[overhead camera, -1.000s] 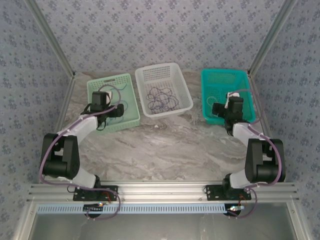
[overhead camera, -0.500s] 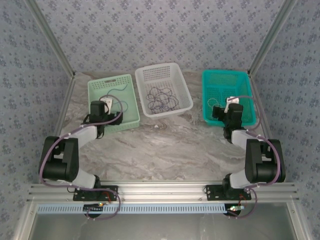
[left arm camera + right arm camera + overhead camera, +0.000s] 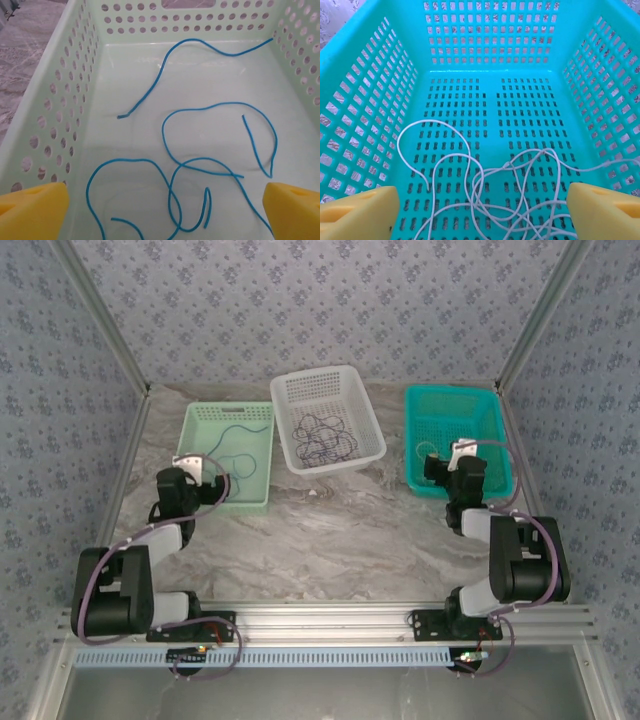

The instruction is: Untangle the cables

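Your left arm is pulling back toward you now. Your left gripper, a moment ago hanging over the pale green perforated plastic basket, sits over its near-left corner. Its yellow pads are spread wide and carry nothing. Under its wrist camera the thin blue cables lie loose on the basket floor, a few strands crossing but none knotted. Your right gripper stays at the near edge of the teal slotted plastic basket, jaws also wide apart and empty. The thin white cables curl in overlapping loops below it. So two colours look sorted and dropped. What's left, by my read, is the dark tangle of thin cables in the white mesh plastic basket between them, which is likely your next reach.
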